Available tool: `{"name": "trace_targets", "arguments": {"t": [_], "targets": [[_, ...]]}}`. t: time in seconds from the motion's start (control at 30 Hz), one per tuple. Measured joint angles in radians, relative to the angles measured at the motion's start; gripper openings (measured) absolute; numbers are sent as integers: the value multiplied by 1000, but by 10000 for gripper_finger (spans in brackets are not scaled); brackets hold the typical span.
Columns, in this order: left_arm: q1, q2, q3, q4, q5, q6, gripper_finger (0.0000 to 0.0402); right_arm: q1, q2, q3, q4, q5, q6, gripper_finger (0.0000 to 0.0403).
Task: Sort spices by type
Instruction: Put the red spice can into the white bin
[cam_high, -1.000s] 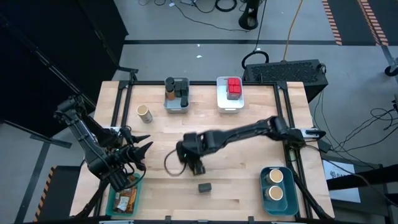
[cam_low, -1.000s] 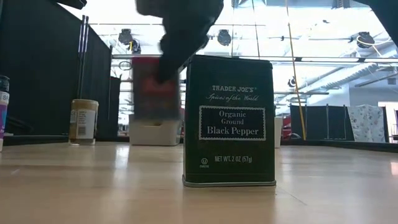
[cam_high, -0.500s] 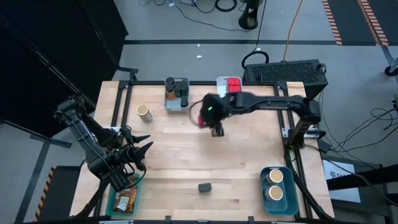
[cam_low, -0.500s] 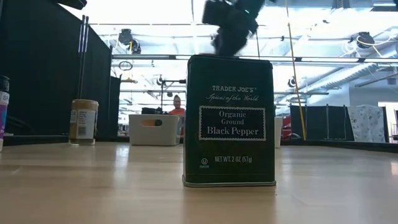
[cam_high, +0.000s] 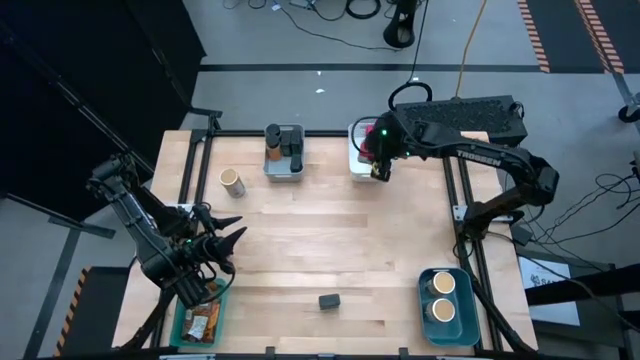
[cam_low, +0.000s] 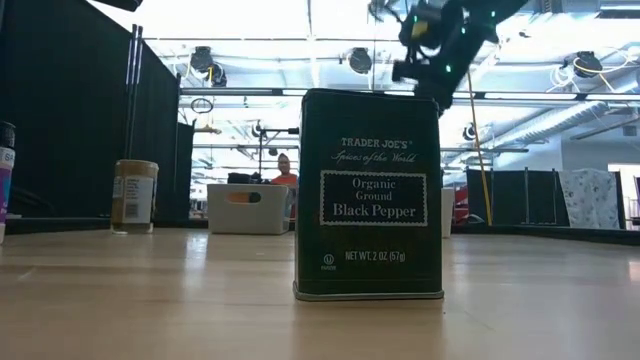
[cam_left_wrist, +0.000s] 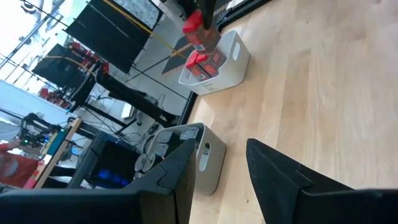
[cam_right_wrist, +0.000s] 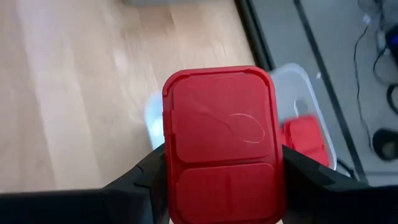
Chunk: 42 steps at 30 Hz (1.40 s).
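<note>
My right gripper (cam_high: 379, 163) is shut on a red boxy tin (cam_right_wrist: 219, 143) and hangs over the white bin (cam_high: 366, 165) at the far right, which holds more red tins (cam_left_wrist: 200, 64). My left gripper (cam_high: 232, 245) stands open over the table's left side with nothing between its fingers. A dark black-pepper tin (cam_low: 368, 195) stands upright on its base near the front edge. A tan-topped jar (cam_high: 232, 182) stands alone at the far left. My right gripper pinches the red tin between its two fingers, one on each of two opposite side walls (cam_right_wrist: 171, 162) just below the red lid. The fingers slant down from above. The tin is lifted clear above the white bin (cam_left_wrist: 233, 56), lid up.
A grey bin (cam_high: 283, 170) with dark jars stands at the far edge, left of the white bin. A teal bin (cam_high: 424, 297) with two tan-topped jars sits at the near right. Another teal bin (cam_high: 222, 315) with printed packets sits at the near left.
My right gripper has swung from the table's near middle toward the far edge and right, rising a little and turning, with the red tin carried along clear of the table. It now hangs over the white bin.
</note>
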Motion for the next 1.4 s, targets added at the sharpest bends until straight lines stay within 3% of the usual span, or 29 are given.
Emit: {"name": "trace_targets", "arguments": {"t": [0.43,1.4], "targets": [[0,0,0,1,-1,1,144,-94,79,-29,15,-32,-100,191],[0,0,0,1,6,1,144,-101,103,-29,27,-33,-125,191]]}}
